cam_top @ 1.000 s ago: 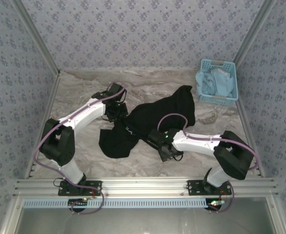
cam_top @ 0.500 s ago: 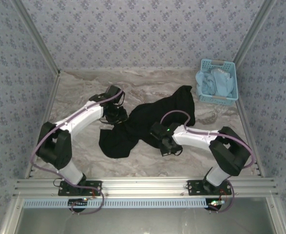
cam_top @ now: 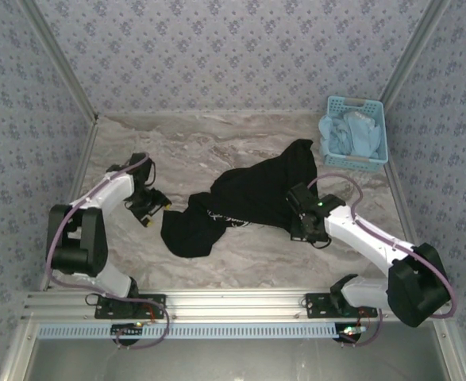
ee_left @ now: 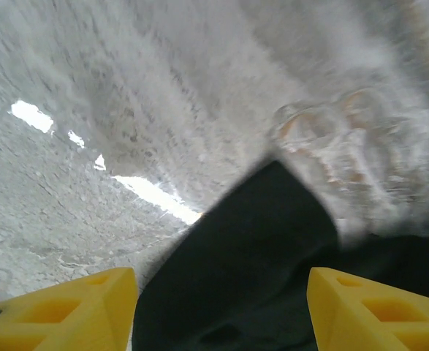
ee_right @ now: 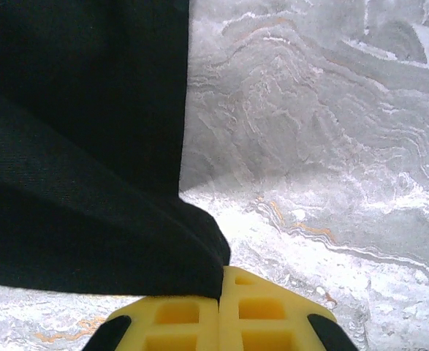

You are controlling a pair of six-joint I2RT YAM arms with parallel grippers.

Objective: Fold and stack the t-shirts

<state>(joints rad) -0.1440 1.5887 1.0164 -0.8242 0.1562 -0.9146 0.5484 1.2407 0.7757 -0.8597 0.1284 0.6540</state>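
Your right hand [ee_right: 221, 278] clamped shut on edge of black t-shirt [cam_top: 252, 194]. Shirt lies crumpled mid-surface [cam_top: 240, 139]. Your left hand [cam_top: 156, 213] spread wide, holding nothing, just beside shirt's left end. Blue basket [cam_top: 356, 102] with pale cloth at far right corner.

Black t-shirt [cam_top: 256, 190]; grey-veined white marble table [cam_top: 240, 135]; light-blue basket [cam_top: 356, 101]; yellow fingers [ee_right: 177, 314]; blue-grey floral walls [cam_top: 233, 55].

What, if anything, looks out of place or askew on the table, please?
The black t-shirt lies crumpled and twisted across the table rather than flat, one edge pinched in the shut right gripper. Blue cloths sit heaped in the basket. Nothing looks spilled or damaged.
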